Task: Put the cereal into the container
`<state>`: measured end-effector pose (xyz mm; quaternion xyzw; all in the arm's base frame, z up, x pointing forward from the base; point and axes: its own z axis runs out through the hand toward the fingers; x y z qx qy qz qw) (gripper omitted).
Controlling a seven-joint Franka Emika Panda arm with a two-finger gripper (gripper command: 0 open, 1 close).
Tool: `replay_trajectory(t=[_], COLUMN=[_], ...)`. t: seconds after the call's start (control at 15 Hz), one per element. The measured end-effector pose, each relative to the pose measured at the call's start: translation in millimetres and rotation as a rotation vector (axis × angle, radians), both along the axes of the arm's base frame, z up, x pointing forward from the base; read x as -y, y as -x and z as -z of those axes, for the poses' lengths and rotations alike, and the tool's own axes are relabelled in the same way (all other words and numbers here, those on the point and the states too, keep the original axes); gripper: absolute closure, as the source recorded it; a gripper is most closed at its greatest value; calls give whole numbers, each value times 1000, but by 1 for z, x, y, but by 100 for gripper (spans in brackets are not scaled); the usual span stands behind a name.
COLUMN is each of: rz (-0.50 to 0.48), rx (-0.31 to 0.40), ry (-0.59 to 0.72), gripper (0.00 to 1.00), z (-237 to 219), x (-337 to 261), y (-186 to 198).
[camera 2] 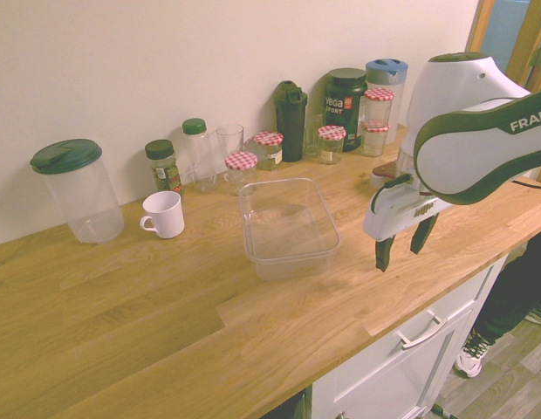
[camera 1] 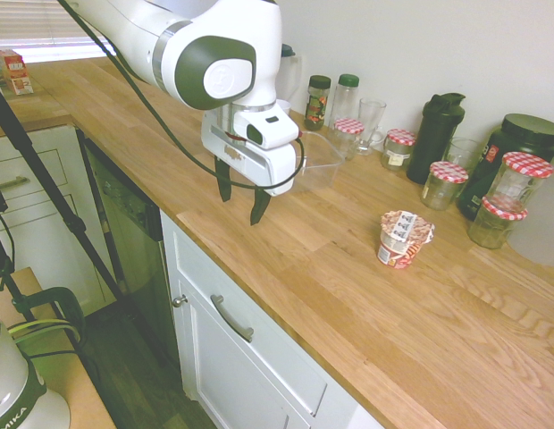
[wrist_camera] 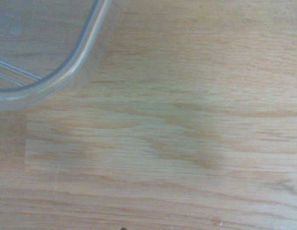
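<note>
The empty gripper (camera 1: 241,198) (fingers wide) should descend squarely over the cereal (camera 1: 404,239), at its 3 o'clock.

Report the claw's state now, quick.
Claw: open, holding nothing, above bare countertop beside the container.
</note>
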<state>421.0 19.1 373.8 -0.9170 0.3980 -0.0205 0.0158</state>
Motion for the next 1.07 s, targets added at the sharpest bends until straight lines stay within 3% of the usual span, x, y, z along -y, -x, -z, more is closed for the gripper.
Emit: replay_trajectory(t=[0.2, 0.47, 1.07], rz=[16, 121, 300], rx=[20, 135, 189], ry=[-1, 4, 4], gripper=[0, 0, 0], z=[-2, -27, -20], x=[4, 50, 149], y=[-3, -18, -66])
